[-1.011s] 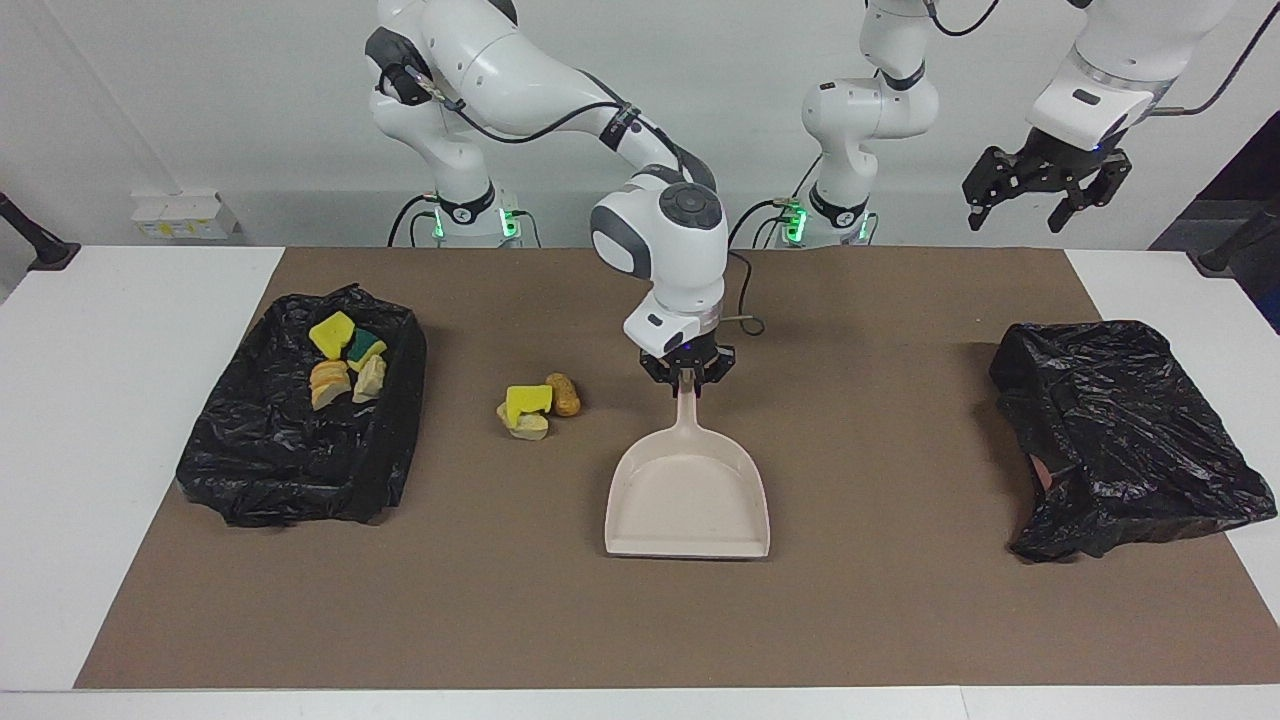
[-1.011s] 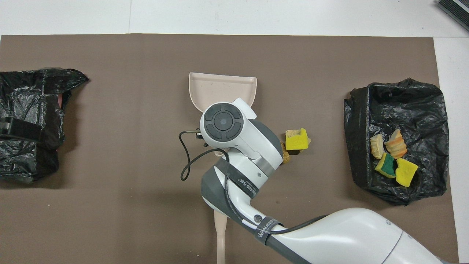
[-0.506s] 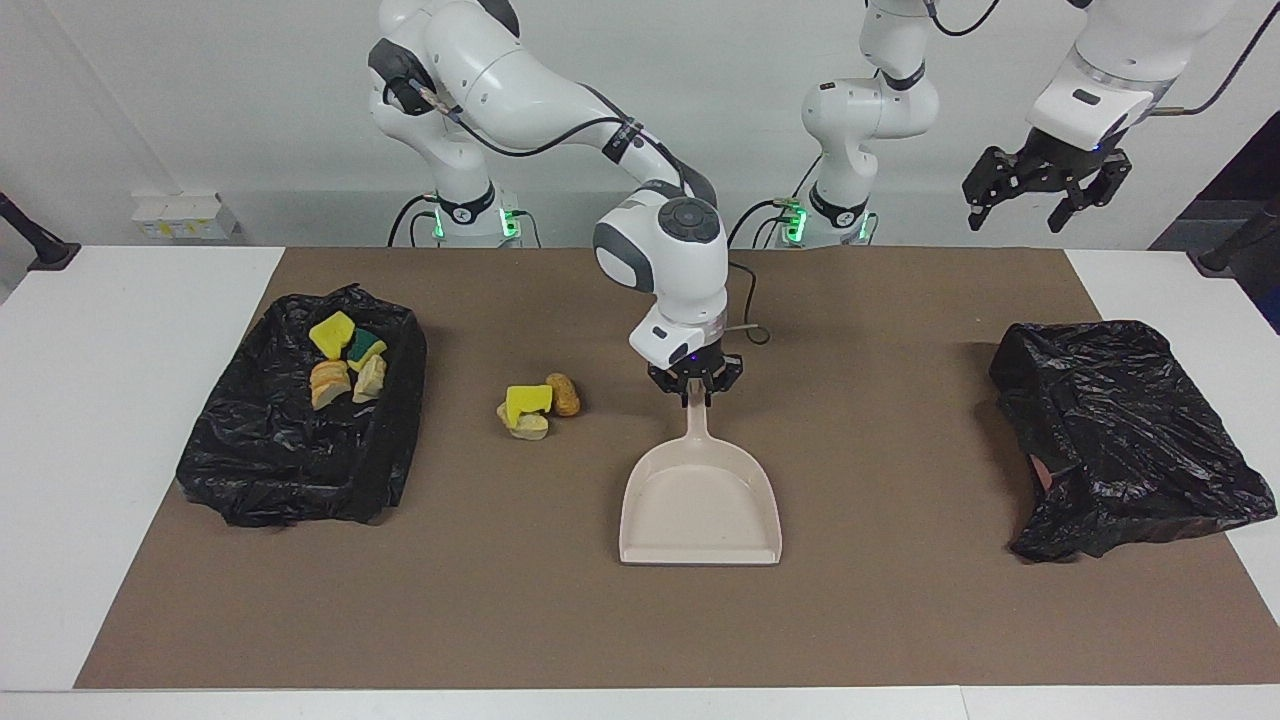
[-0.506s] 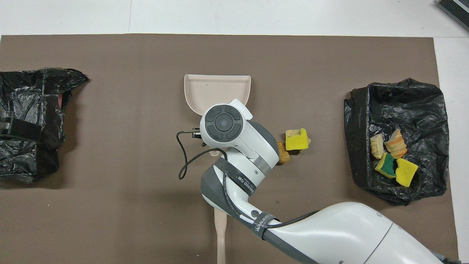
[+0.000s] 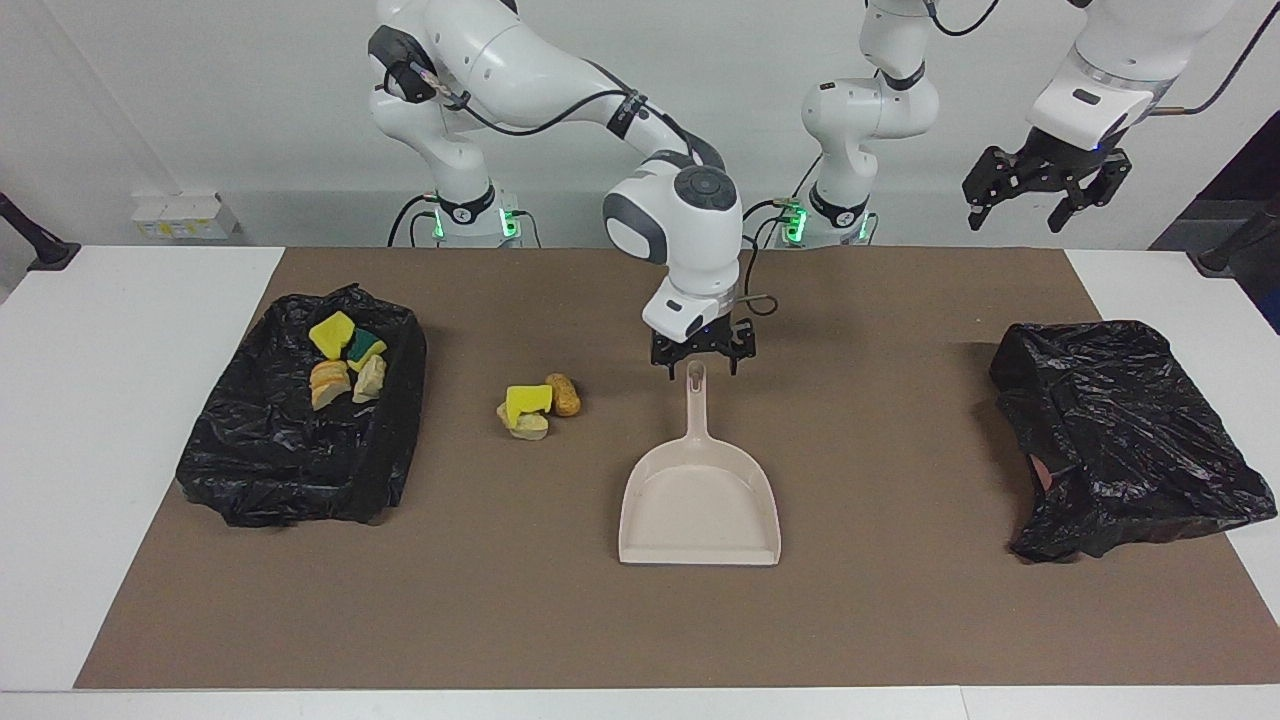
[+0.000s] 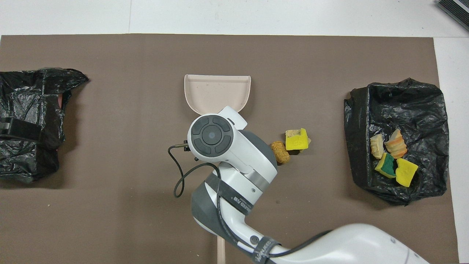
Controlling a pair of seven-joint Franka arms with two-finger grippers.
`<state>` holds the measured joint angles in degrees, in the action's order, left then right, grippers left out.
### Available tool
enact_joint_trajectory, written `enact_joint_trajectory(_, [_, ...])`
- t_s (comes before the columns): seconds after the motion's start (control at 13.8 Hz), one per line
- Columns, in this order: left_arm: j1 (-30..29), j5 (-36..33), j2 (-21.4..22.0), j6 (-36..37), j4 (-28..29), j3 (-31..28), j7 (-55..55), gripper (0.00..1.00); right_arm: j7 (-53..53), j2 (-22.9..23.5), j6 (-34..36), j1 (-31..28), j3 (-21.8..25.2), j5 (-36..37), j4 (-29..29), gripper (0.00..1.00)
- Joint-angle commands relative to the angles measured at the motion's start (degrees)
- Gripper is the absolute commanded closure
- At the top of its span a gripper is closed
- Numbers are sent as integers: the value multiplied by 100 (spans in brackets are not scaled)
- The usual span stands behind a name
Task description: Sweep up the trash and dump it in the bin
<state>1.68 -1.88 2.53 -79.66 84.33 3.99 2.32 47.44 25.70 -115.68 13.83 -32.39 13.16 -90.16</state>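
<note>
White wall; white table covered w/ brown mat; white box set at wall base.

I see my right arm reaching out from its base over the middle of the table, wrist bent so the right gripper points straight down, its 2 fingers spread apart and holding nothing. My left arm waits, folded up high at its own end of the table, with the left gripper hanging in the air, fingers parted and holding nothing.
</note>
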Motion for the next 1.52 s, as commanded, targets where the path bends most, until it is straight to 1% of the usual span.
enact_joint_trajectory(0.0, [-89,-14,160,-234,215,58,14,0,-401,-1266,492,-196,-83,-769,-965,0])
enact_joint_trajectory(0.14, [-36,-6,134,-505,250,58,14,0,-569,-1882,661,-187,-83,-1383,-1519,0])
enact_joint_trajectory(0.29, [17,-6,37,-656,268,119,5,0,-717,-2392,609,-161,-170,-1955,-2178,0])
enact_joint_trajectory(0.36, [86,38,-16,-769,277,120,-4,0,-849,-2595,609,-152,-232,-2219,-2381,0])
enact_joint_trajectory(0.51, [358,126,-86,-1260,556,129,-134,0,-1174,-3034,565,-135,-268,-2650,-3048,0])
enact_joint_trajectory(0.58, [577,126,-165,-1628,715,129,-414,0,-1228,-3053,338,-109,-294,-2843,-3251,0])
enact_joint_trajectory(0.65, [806,126,-296,-1936,838,129,-721,0,-1228,-3036,58,-108,-424,-2871,-3401,0])
enact_joint_trajectory(0.87, [1421,126,-543,-2570,1181,129,-1364,0,-1237,-3001,-444,-99,-644,-2872,-3762,0])
enact_joint_trajectory(1.01, [1738,126,-823,-2957,1270,129,-1786,0,-1167,-2800,-831,-99,-855,-2872,-3920,0])
enact_joint_trajectory(1.23, [2256,117,-1438,-3485,1279,120,-2603,0,-1141,-2764,-1052,-91,-1032,-2872,-4149,0])
enact_joint_trajectory(1.3, [2380,117,-1631,-3826,1322,120,-2805,0,-1106,-2737,-1253,-73,-1041,-2872,-4210,0])
enact_joint_trajectory(1.44, [2591,117,-1730,-4179,1559,120,-3000,0,-1035,-2728,-1421,-38,-1067,-2872,-4378,0])
